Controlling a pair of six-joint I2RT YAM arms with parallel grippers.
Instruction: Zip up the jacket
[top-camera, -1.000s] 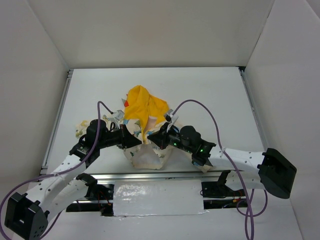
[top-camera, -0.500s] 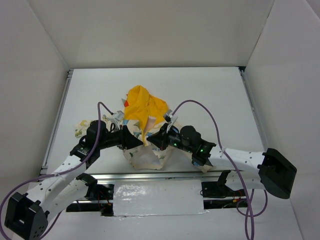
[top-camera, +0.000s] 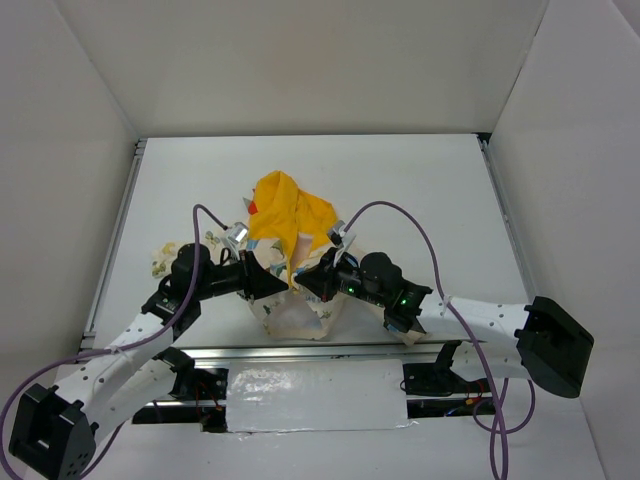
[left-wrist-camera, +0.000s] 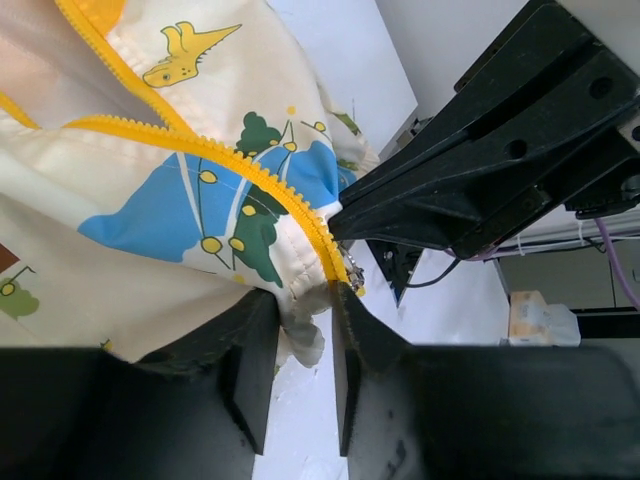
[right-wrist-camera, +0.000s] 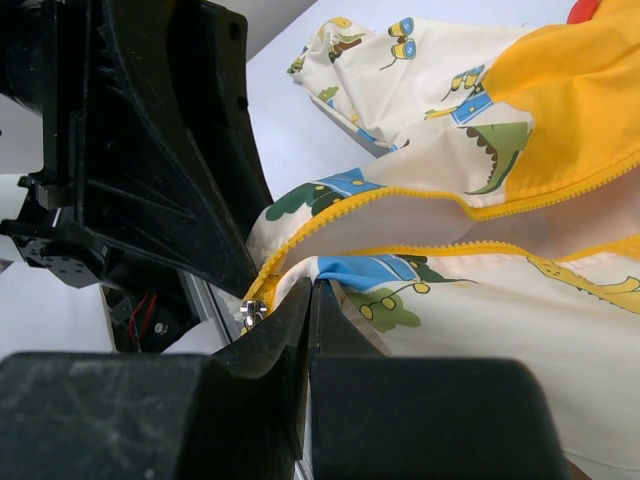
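The jacket (top-camera: 283, 215) lay crumpled on the bench (top-camera: 400, 190), near its front edge, between the two arms, front unzipped. The left end effector (left-wrist-camera: 300, 310) stood partly open: a corner of cream hem hung in the gap between its fingers (left-wrist-camera: 255, 345), and no clamping was evident. The right end effector (right-wrist-camera: 305, 290) was fully closed, its tips pinched on the jacket's lower edge just beside the bottom of the yellow zipper tape (left-wrist-camera: 250, 165). The two end effectors were almost touching.

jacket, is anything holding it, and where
The right gripper is shut on the jacket, at the front edge by the zipper end; left gripper open, fabric loose between its jaws.
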